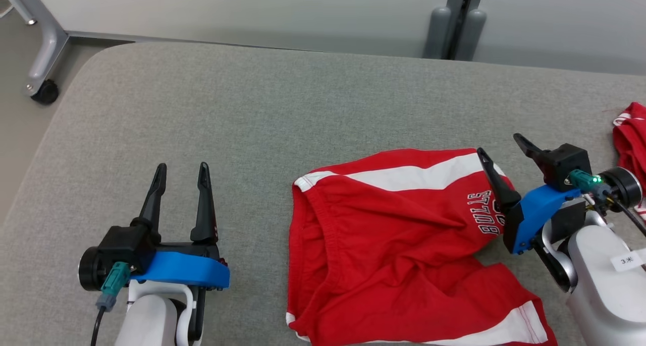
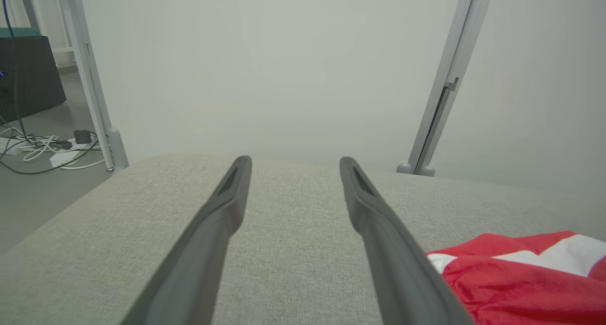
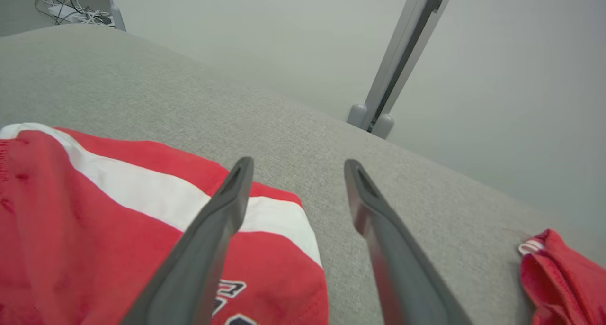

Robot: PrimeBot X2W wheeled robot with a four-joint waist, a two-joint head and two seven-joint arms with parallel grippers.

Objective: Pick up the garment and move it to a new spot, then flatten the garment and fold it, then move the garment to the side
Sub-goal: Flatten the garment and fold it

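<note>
On coarse grey fabric pad (image 1: 202, 99), rumpled red white-striped shorts (image 1: 393, 245)

— Where are the red shorts (image 1: 393, 235)?
— Flat on the grey pad (image 1: 252, 109), with the right gripper (image 1: 498, 144) at their right edge, fingers apart and empty.
— And the left gripper (image 1: 181, 172)?
— Fingers apart too, well clear of them.

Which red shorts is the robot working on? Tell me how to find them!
Look at the big grey table. Near its front, beside the right claw, lie the red shorts. They are spread out with white stripes and lettering, unlike the small bunched red cloth at the far right edge.
</note>
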